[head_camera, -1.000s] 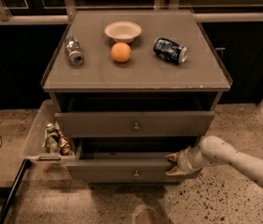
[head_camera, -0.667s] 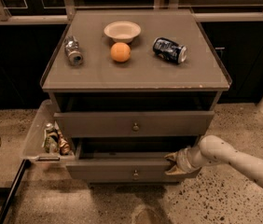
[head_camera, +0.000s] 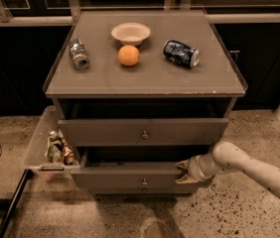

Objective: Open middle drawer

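The cabinet (head_camera: 145,83) faces the camera. The middle drawer (head_camera: 115,180) sits below the wider top drawer (head_camera: 105,132), slid part-way out toward the viewer with a dark gap showing behind its front. Its long axis runs left to right, and its small round knob (head_camera: 144,182) points forward. The arm (head_camera: 259,170) reaches in from the right. The claw (head_camera: 182,172) rests against the right end of that front's upper edge; it is not clamped there. On the counter (head_camera: 219,78) lie a bowl (head_camera: 130,32), a blue can (head_camera: 180,53) and an orange (head_camera: 128,55).
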### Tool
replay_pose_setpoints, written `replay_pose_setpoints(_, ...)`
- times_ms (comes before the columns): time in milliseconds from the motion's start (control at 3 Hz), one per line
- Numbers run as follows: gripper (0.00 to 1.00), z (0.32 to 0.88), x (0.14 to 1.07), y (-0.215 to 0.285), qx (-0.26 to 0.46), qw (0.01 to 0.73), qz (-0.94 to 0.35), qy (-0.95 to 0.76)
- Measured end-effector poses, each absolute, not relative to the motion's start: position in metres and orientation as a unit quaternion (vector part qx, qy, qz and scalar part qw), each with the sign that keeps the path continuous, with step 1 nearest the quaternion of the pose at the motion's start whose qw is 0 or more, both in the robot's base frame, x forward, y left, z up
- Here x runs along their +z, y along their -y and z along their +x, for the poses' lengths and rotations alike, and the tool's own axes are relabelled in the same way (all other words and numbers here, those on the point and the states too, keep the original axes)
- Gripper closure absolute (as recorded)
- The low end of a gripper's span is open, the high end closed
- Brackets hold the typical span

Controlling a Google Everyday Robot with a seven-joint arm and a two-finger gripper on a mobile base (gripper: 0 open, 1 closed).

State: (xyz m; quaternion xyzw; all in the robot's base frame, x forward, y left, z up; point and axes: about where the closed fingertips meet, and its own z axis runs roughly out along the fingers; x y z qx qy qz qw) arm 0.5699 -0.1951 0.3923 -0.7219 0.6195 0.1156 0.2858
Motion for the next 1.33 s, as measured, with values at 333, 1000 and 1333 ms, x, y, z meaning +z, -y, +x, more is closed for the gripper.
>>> replay_pose_setpoints(333, 0.46, 0.570, 0.392, 0.196, 0.116, 0.286, -0.722, -0.619)
replay_pose_setpoints(1000, 0.93, 0.538, 0.395, 0.207, 0.137, 0.295, -0.728, -0.604)
replay_pose_setpoints(1333, 1.00, 0.528, 0.392, 0.208, 0.140, 0.297, -0.725, -0.605)
